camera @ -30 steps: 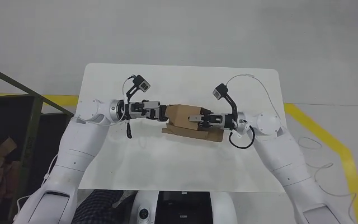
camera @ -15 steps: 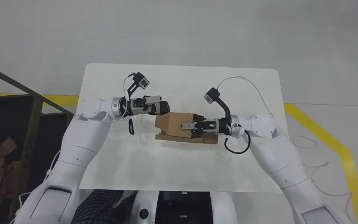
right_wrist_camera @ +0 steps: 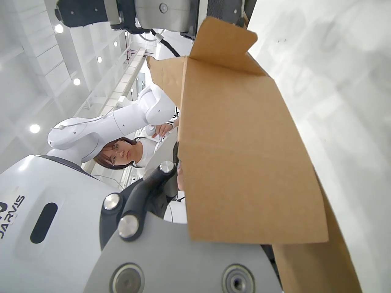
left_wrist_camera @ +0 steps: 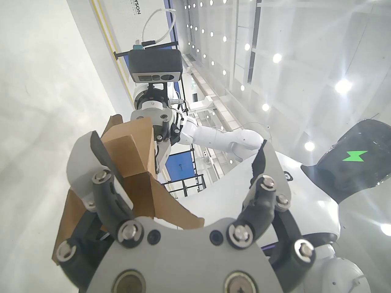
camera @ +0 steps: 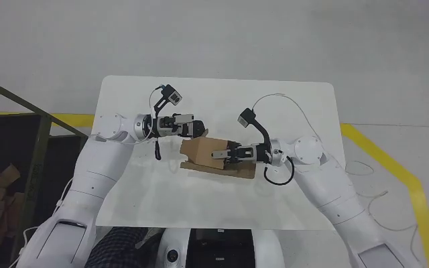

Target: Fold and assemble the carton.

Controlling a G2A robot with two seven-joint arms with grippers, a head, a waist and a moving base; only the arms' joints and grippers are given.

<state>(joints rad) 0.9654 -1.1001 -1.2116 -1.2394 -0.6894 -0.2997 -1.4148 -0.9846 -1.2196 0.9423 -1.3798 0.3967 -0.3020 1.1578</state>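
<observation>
The brown carton (camera: 209, 155) is held half-folded above the white table (camera: 134, 194), with a flap standing up at its left end. My right gripper (camera: 220, 155) is shut on the carton's upper panel (right_wrist_camera: 244, 153), which hides one of its fingers. My left gripper (camera: 199, 127) is open just behind the carton's left end. In the left wrist view my left gripper (left_wrist_camera: 178, 153) has one of its fingers (left_wrist_camera: 99, 150) beside the raised flap (left_wrist_camera: 131, 153) and nothing between the two. The right wrist view has the open left gripper (right_wrist_camera: 146, 4) beyond the carton's far flap (right_wrist_camera: 223, 41).
A dark metal frame (camera: 27, 134) stands off the table's left side. A yellow floor line (camera: 382, 161) runs to the right. Bare table surface lies around the carton on every side.
My right gripper has carried the carton left and toward the table's near edge. My left gripper has stayed open and nearly still by the carton's end.
</observation>
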